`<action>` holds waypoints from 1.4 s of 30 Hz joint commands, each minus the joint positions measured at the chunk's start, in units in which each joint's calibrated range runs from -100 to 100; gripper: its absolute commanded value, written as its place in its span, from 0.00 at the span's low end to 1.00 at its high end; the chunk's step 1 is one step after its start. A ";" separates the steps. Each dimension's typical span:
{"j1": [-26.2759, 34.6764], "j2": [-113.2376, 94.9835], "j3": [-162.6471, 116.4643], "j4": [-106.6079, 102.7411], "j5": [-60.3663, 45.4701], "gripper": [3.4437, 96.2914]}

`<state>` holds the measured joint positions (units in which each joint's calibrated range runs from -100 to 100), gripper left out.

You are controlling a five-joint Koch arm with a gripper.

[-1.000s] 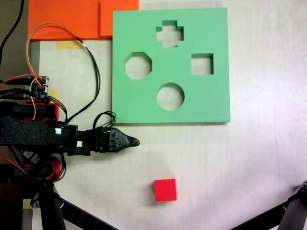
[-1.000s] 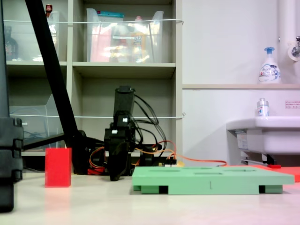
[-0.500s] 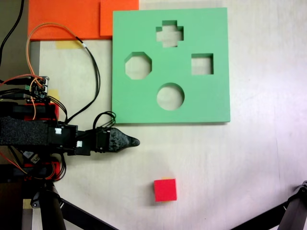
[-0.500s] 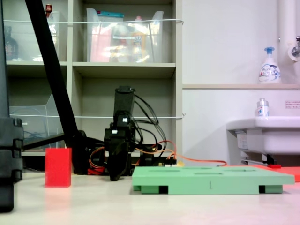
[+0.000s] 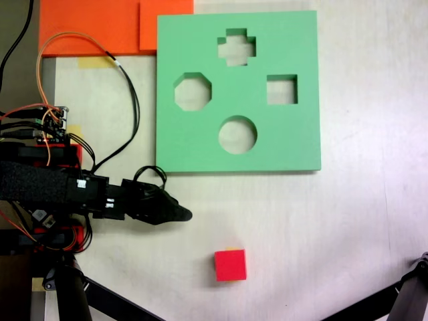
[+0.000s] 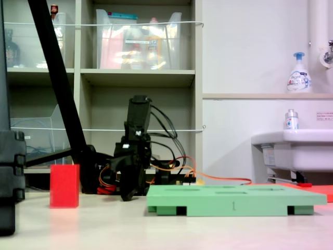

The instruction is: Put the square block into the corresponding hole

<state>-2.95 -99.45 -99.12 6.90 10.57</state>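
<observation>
reach step: the gripper [image 5: 182,215], jaws apparently together and empty, must open and travel right to the red cube [image 5: 230,265], well apart.

Soft, even light falls from overhead; my desk [image 5: 361,221] looks pale and slightly washed out in the first exterior view. The green board [image 5: 294,134] throws only a thin shadow along its near edge. My pincer [image 5: 179,214] is a dark shape with little detail. In the second exterior view the shelves [image 6: 138,77] are dimmer, and the near black post [image 6: 8,177] is blurred.
</observation>
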 commanded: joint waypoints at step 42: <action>-9.67 94.56 131.42 -105.46 21.54 0.92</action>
<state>-12.58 -6.29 29.15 -97.16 32.26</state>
